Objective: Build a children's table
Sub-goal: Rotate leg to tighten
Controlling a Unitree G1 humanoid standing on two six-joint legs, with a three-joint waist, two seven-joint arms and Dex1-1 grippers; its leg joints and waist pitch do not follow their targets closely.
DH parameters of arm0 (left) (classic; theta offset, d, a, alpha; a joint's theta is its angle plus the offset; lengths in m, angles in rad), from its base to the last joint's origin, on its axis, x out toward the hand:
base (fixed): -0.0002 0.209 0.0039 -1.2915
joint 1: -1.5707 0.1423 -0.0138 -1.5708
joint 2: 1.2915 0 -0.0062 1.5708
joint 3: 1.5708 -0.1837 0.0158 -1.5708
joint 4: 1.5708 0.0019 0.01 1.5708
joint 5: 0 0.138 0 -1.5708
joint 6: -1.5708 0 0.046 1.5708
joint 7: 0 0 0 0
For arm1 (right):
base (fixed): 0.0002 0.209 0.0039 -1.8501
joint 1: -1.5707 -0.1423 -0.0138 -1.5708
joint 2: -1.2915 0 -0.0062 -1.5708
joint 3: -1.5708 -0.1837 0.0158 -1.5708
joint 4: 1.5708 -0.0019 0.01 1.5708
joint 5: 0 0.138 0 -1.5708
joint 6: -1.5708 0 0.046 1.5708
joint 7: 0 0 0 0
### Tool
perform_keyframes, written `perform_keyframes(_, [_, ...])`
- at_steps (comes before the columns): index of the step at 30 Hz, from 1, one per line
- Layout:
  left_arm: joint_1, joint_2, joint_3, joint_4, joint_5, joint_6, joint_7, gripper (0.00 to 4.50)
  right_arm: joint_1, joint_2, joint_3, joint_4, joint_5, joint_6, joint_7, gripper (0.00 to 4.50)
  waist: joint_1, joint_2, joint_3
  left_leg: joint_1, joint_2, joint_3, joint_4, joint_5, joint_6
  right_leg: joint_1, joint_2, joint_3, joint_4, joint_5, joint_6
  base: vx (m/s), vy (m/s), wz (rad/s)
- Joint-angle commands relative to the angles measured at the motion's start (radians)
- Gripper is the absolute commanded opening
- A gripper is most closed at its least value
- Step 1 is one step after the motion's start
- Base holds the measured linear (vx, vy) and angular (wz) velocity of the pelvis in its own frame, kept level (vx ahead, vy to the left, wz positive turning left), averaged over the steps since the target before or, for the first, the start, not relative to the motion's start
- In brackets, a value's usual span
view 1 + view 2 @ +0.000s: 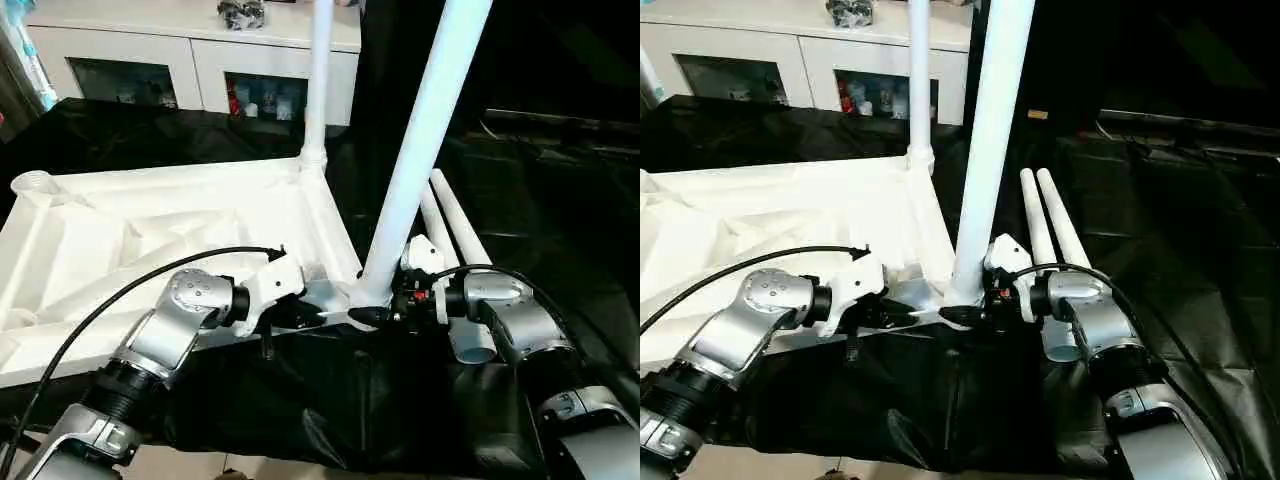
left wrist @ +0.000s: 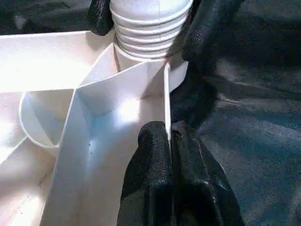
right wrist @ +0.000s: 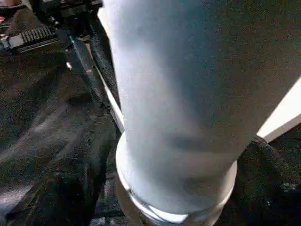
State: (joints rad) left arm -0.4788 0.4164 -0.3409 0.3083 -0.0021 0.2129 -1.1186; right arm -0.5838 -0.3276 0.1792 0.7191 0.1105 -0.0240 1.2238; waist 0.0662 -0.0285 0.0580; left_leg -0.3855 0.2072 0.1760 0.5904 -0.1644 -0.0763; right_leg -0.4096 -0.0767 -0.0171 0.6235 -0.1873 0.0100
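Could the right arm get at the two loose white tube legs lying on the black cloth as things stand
Probably yes. The two loose white tapered tube legs lie just beyond the right gripper, nothing covering them. But that gripper is at the base of the standing white leg and must back off first.

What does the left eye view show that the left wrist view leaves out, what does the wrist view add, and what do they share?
Left eye view alone: the white glass-door cabinet, a far upright white tube leg and two loose white tube legs lying on the black cloth.
Left wrist view alone: the near leg's ribbed threaded end at its corner socket, and the left gripper shut on a thin edge wall.
Both: the white ribbed plastic tabletop and the near upright leg.
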Motion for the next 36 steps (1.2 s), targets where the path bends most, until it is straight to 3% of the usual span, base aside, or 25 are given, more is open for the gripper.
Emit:
perform_keyframes(1, [0.003, -0.019, -0.036, -0.022, -0.011, -0.023, -0.028, 0.00, 0.011, 0.007, 0.028, -0.029, 0.002, 0.007, 0.032, 3.29, 0.000, 0.003, -0.068, 0.020, 0.018, 0.003, -0.073, -0.276, 0.021, 0.040, -0.041, 0.020, -0.076, -0.188, -0.243, 0.000, 0.000, 0.00])
perform_keyframes(5, [0.009, -0.024, -0.024, -0.027, -0.021, -0.013, -0.023, 0.00, 0.024, 0.018, 0.021, -0.038, 0.020, 0.029, 0.040, 2.92, 0.001, 0.004, -0.066, 0.021, 0.018, 0.003, -0.073, -0.274, 0.023, 0.039, -0.040, 0.020, -0.075, -0.187, -0.244, 0.000, 0.000, 0.00])
perform_keyframes(6, [0.010, -0.026, -0.022, -0.026, -0.020, -0.013, -0.017, 0.00, 0.027, 0.022, 0.018, -0.039, 0.024, 0.037, 0.039, 2.86, 0.001, -0.004, -0.067, 0.019, 0.018, 0.003, -0.073, -0.269, 0.025, 0.042, -0.042, 0.020, -0.074, -0.190, -0.241, 0.000, 0.000, 0.00])
perform_keyframes(7, [0.011, -0.028, -0.021, -0.026, -0.019, -0.013, -0.013, 0.00, 0.029, 0.024, 0.016, -0.040, 0.026, 0.041, 0.038, 2.78, 0.002, -0.001, -0.066, 0.019, 0.018, 0.003, -0.073, -0.270, 0.025, 0.040, -0.042, 0.021, -0.075, -0.201, -0.237, 0.000, 0.000, 0.00])
perform_keyframes(9, [0.008, -0.047, -0.008, -0.013, -0.012, 0.001, 0.034, 0.00, 0.032, 0.043, 0.010, -0.026, 0.020, 0.046, 0.000, 2.77, 0.001, -0.006, -0.066, 0.019, 0.019, 0.004, -0.073, -0.267, 0.024, 0.039, -0.043, 0.021, -0.076, -0.209, -0.233, 0.000, 0.000, 0.00])
perform_keyframes(11, [0.002, -0.067, 0.007, 0.000, -0.006, 0.009, 0.080, 0.00, 0.031, 0.062, 0.002, -0.010, 0.016, 0.056, -0.042, 2.75, 0.001, -0.004, -0.064, 0.020, 0.018, 0.004, -0.075, -0.272, 0.020, 0.037, -0.043, 0.022, -0.078, -0.227, -0.228, 0.000, 0.000, 0.00])
perform_keyframes(13, [-0.017, -0.106, 0.030, 0.026, 0.010, 0.027, 0.170, 0.00, 0.016, 0.100, -0.016, 0.037, -0.008, 0.050, -0.172, 2.74, -0.002, -0.011, -0.060, 0.022, 0.018, 0.003, -0.077, -0.307, 0.006, 0.034, -0.046, 0.022, -0.086, -0.306, -0.207, 0.000, 0.000, 0.00])
perform_keyframes(18, [-0.090, -0.223, 0.092, 0.105, 0.047, 0.088, 0.420, 0.00, -0.049, 0.224, -0.092, 0.171, -0.029, 0.063, -0.540, 2.73, -0.014, -0.011, -0.054, 0.026, 0.013, -0.004, -0.080, -0.374, -0.030, 0.021, -0.048, 0.020, -0.101, -0.478, -0.155, 0.000, 0.000, 0.00])
perform_keyframes(19, [-0.100, -0.242, 0.101, 0.114, 0.051, 0.096, 0.460, 0.00, -0.062, 0.246, -0.109, 0.191, -0.027, 0.061, -0.601, 2.73, -0.018, -0.013, -0.060, 0.019, 0.010, -0.009, -0.081, -0.360, -0.041, 0.028, -0.051, 0.016, -0.101, -0.495, -0.136, 0.000, 0.000, 0.00])
perform_keyframes(21, [-0.111, -0.262, 0.109, 0.123, 0.059, 0.103, 0.503, 0.00, -0.081, 0.272, -0.137, 0.216, -0.019, 0.059, -0.681, 2.73, -0.018, -0.012, -0.062, 0.019, 0.011, -0.006, -0.080, -0.349, -0.032, 0.023, -0.049, 0.018, -0.102, -0.452, -0.135, 0.000, 0.000, 0.00])
perform_keyframes(22, [-0.118, -0.274, 0.112, 0.129, 0.064, 0.107, 0.526, 0.00, -0.096, 0.288, -0.158, 0.233, -0.008, 0.062, -0.727, 2.73, -0.019, -0.002, -0.061, 0.020, 0.011, -0.005, -0.080, -0.359, -0.029, 0.020, -0.046, 0.019, -0.103, -0.426, -0.141, 0.000, 0.000, 0.00])
perform_keyframes(23, [-0.131, -0.315, 0.119, 0.127, 0.064, 0.122, 0.561, 0.00, -0.134, 0.331, -0.186, 0.258, 0.012, 0.047, -0.789, 2.73, -0.020, -0.005, -0.063, 0.018, 0.010, -0.005, -0.079, -0.356, -0.027, 0.024, -0.045, 0.018, -0.101, -0.408, -0.142, 0.000, 0.000, 0.00])
perform_keyframes(26, [-0.129, -0.335, 0.114, 0.119, 0.066, 0.119, 0.554, 0.00, -0.147, 0.351, -0.176, 0.260, -0.001, 0.012, -0.788, 2.73, -0.017, -0.005, -0.070, 0.015, 0.011, 0.000, -0.075, -0.299, -0.012, 0.028, -0.042, 0.019, -0.090, -0.283, -0.171, 0.000, 0.000, 0.00])
perform_keyframes(28, [-0.126, -0.336, 0.112, 0.116, 0.064, 0.118, 0.549, 0.00, -0.147, 0.352, -0.173, 0.259, -0.002, 0.005, -0.777, 3.42, -0.015, -0.007, -0.073, 0.010, 0.010, 0.003, -0.072, -0.253, 0.009, 0.035, -0.041, 0.017, -0.083, -0.207, -0.187, 0.000, 0.000, 0.00])
perform_keyframes(32, [-0.105, -0.319, 0.089, 0.100, 0.060, 0.102, 0.502, 0.00, -0.133, 0.349, -0.193, 0.231, 0.029, 0.023, -0.675, 3.79, -0.007, -0.007, -0.078, 0.011, 0.012, 0.008, -0.065, -0.171, 0.055, 0.042, -0.040, 0.018, -0.070, -0.073, -0.224, 0.013, 0.000, 0.00])
perform_keyframes(36, [-0.074, -0.294, 0.080, 0.058, 0.046, 0.114, 0.439, 0.00, -0.108, 0.281, -0.171, 0.201, 0.010, 0.016, -0.594, 4.11, -0.005, -0.001, -0.076, 0.014, 0.014, 0.009, -0.066, -0.166, 0.065, 0.043, -0.039, 0.017, -0.070, -0.050, -0.250, 0.000, 0.000, 0.00])
